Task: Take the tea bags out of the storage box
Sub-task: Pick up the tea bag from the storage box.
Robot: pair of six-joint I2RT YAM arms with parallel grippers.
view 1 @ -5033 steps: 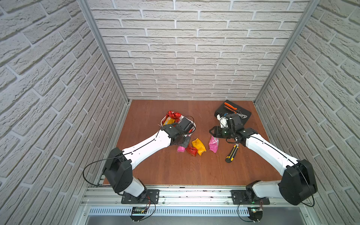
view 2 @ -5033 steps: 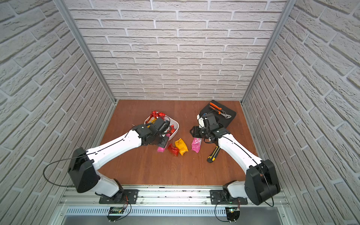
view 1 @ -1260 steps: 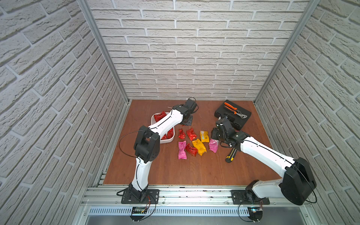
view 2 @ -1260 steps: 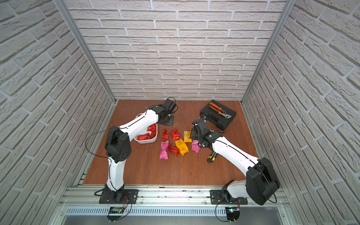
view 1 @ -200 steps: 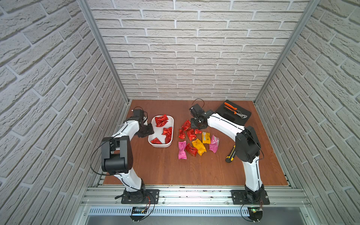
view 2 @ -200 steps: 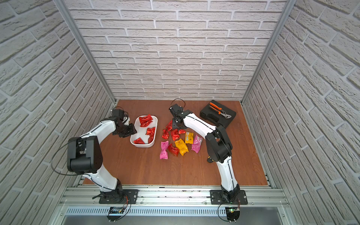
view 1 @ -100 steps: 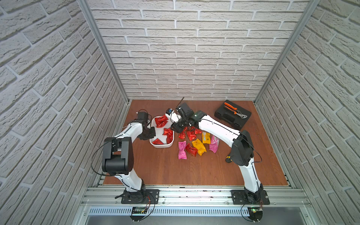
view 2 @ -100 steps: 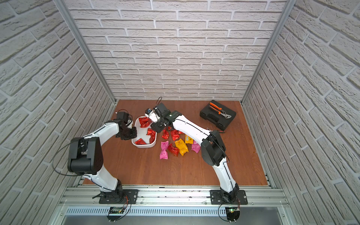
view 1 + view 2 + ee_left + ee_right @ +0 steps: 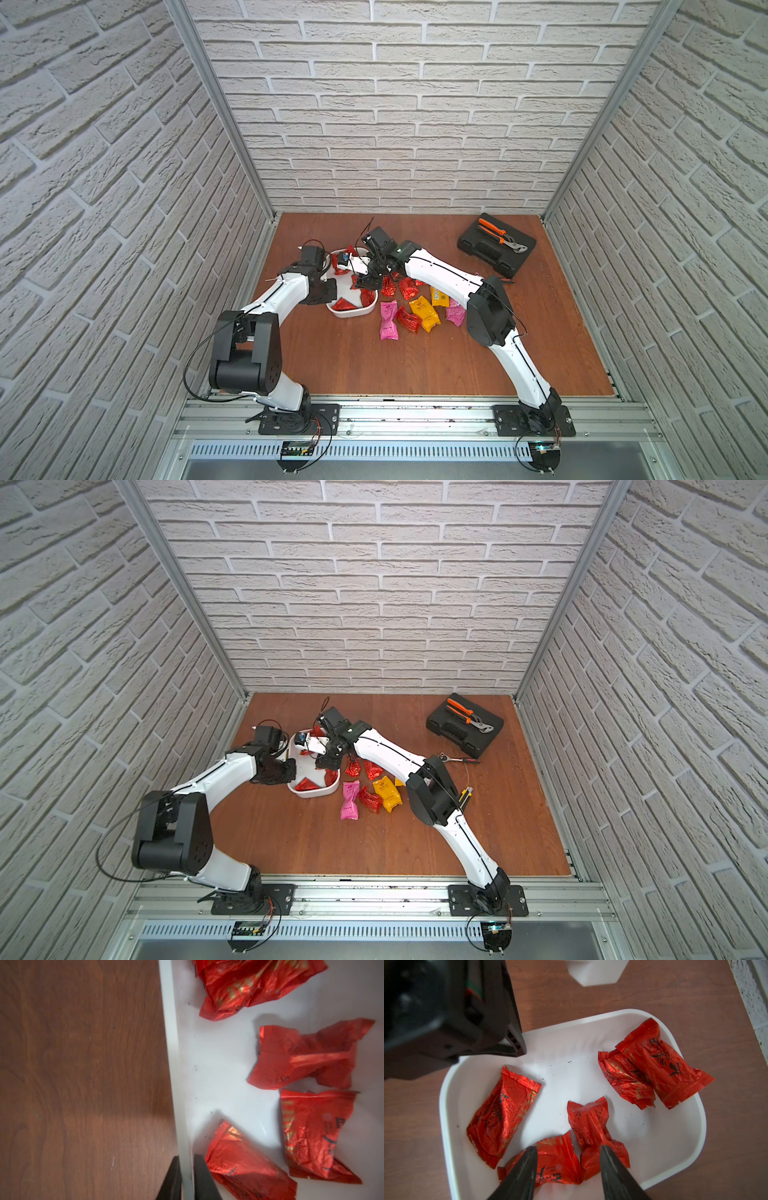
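Observation:
The white storage box (image 9: 353, 313) (image 9: 316, 791) stands left of centre on the wooden table. Several red tea bags (image 9: 502, 1111) lie inside it, seen also in the left wrist view (image 9: 301, 1059). My left gripper (image 9: 328, 289) (image 9: 186, 1159) is shut on the box's left wall (image 9: 172, 1043), one finger outside and one inside. My right gripper (image 9: 368, 282) (image 9: 568, 1149) hangs open just above the box, its fingers straddling two red tea bags (image 9: 556, 1165). More tea bags, red, yellow (image 9: 424, 314) and pink (image 9: 388, 326), lie on the table right of the box.
A black tool case (image 9: 494, 249) with orange pliers sits at the back right. A ratchet handle (image 9: 457, 759) and a yellow-black utility knife (image 9: 465, 796) lie beside the right arm. Brick walls close in three sides.
My left gripper has closed on the box's left wall. The right arm has swung left from the tea bags on the table to above the box, still open.

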